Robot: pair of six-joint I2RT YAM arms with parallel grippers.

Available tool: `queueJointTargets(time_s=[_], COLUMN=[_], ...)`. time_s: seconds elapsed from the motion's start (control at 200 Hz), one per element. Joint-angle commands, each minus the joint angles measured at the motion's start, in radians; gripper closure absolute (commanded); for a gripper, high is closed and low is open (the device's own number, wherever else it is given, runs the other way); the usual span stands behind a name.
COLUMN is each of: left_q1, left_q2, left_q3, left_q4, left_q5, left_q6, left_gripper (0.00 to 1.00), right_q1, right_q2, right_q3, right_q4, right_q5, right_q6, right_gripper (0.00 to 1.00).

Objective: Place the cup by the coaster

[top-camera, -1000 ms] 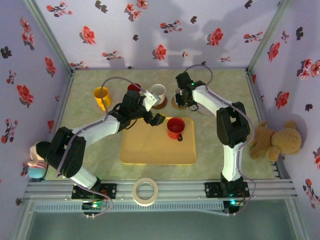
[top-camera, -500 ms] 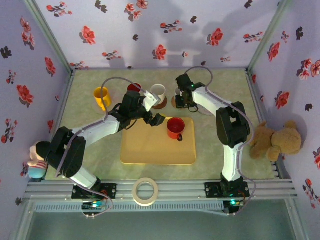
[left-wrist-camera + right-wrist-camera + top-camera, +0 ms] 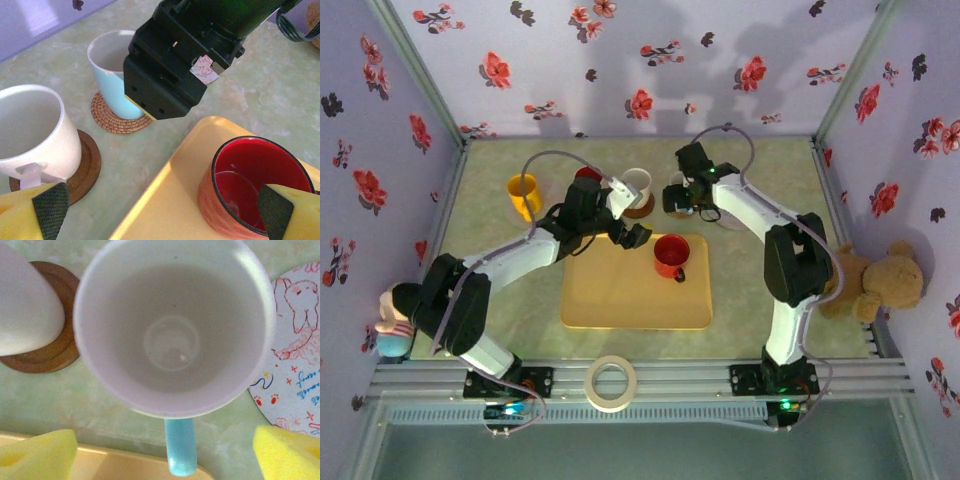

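The right gripper (image 3: 677,197) hangs over the far part of the mottled green table (image 3: 500,240), just beyond the flat yellow rectangular tray (image 3: 635,295). A squat red cup (image 3: 671,256) stands near the tray's far right corner. The left gripper (image 3: 629,230) sits at the tray's far edge, near a white cup (image 3: 638,185) on a dark round coaster (image 3: 642,210). A yellow mug (image 3: 524,195) stands well apart to the left.

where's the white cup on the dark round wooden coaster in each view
Top external: the white cup sits centre back, just behind the flat yellow tray.
Left wrist: lower left, left of the tray's corner.
Right wrist: upper left edge, beyond the tray's rim.
Shared landmark: the yellow tray.
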Motion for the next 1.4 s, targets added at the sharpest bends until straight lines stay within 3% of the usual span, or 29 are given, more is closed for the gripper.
queueJointTargets(time_s=[0.0,0.57,1.06,1.395], left_q1=[0.006,0.007,-0.008,-0.052], left_q2=[0.011,-0.030,-0.191,-0.331], left_q3=[0.041,0.119,0.077,-0.029], left_q4=[-0.002,-0.068,-0.187,-0.295], left_q5=[0.017,0.017,0.018,0.009], left_q6=[0.002,0.009,0.050,0.057], left_gripper=[0.00,0.00,0.00,0.00], right_q1=[0.008,0.038,0.107,0.132], right_q2=[-0.058,-0.262,-0.623,-0.801], right_q3=[-0.005,-0.066,-0.324,-0.468], right_q4=[-0.037,-0.036,0.026,-0.035], right_q5=[0.014,0.072,0.117,-0.020], right_q6=[-0.008,-0.079,-0.231,-0.271], right_gripper=[0.00,0.00,0.00,0.01])
